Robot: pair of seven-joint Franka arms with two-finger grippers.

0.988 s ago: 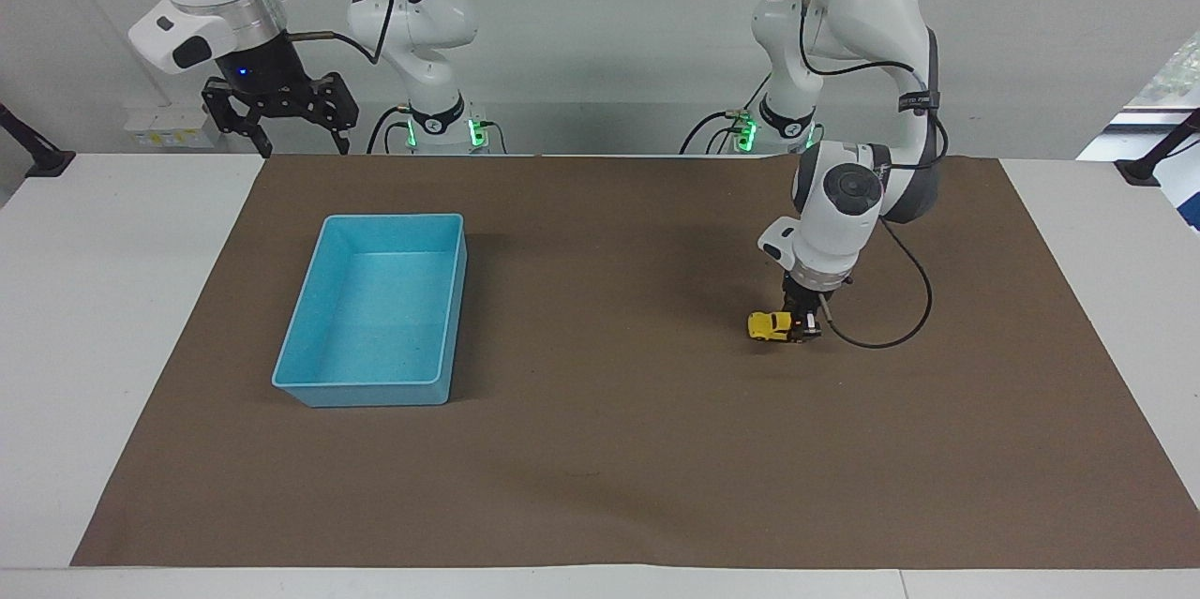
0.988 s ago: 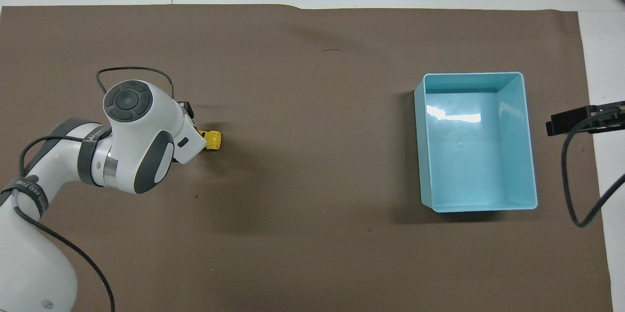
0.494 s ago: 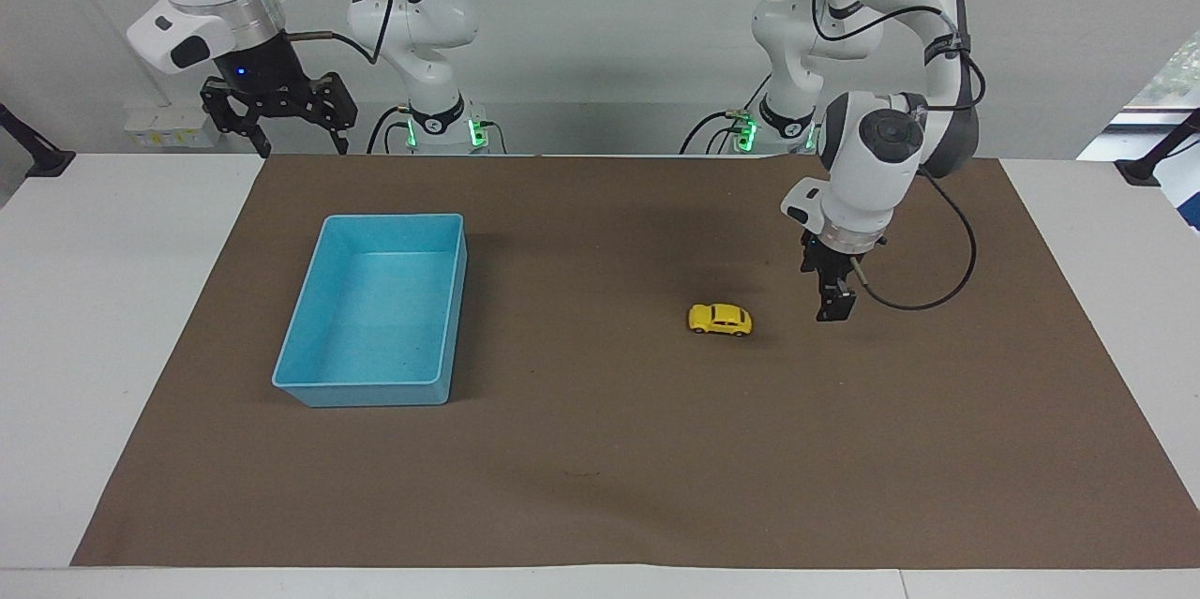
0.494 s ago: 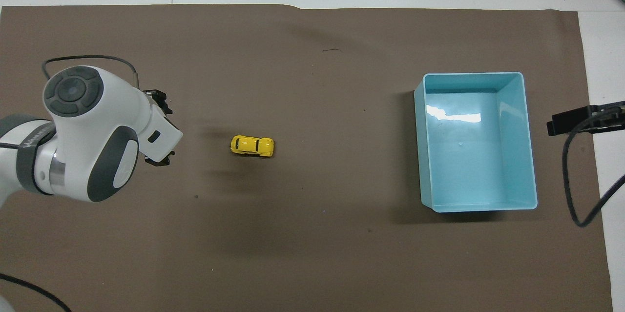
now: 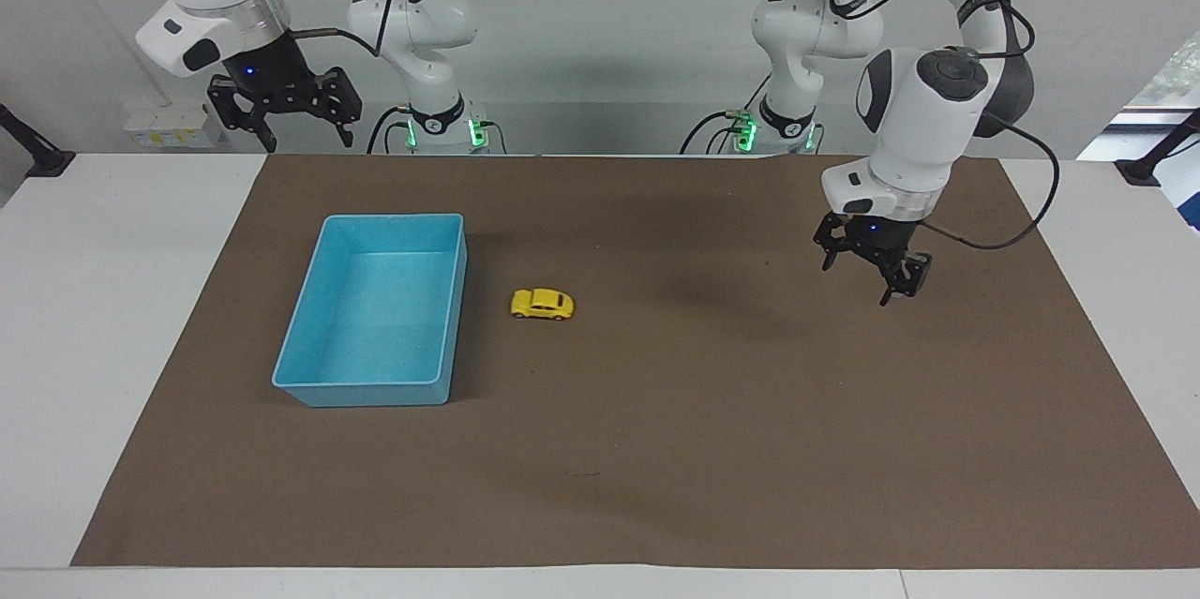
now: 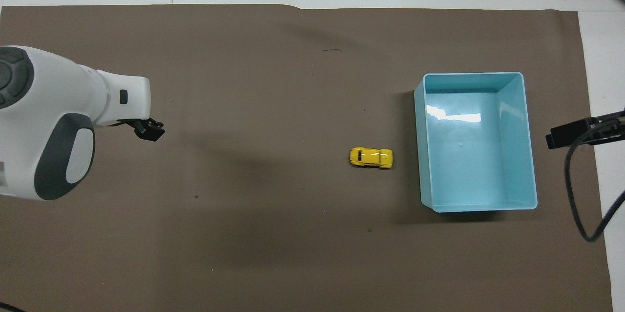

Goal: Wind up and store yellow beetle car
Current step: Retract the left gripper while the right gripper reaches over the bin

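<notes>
While the car (image 5: 542,304) sits on its wheels on the brown mat (image 5: 656,449), just beside the long wall of the blue bin (image 5: 454,299) on the side toward the left arm's end of the surface, neither arm has hold of it. The left tool (image 5: 874,273) hangs over bare mat well apart from the car, fingers spread and empty. The right tool (image 5: 283,114) waits raised at its own end near the robots, over the surface's edge, its fingers likewise apart. In the overhead view the car (image 6: 371,157) points lengthwise at the bin (image 6: 517,77), with a narrow strip of mat between them. The toy looks light, hard and glossy, with a rounded roof that would likely slip out of a pinch from above; its free-rolling wheels mean a nudge could send it off. The safest hold is probably across the flat flanks, fingers closing on the doors, low near the wheels. Storing it calls for a short lift over the bin wall, and the right arm seems the closer one
</notes>
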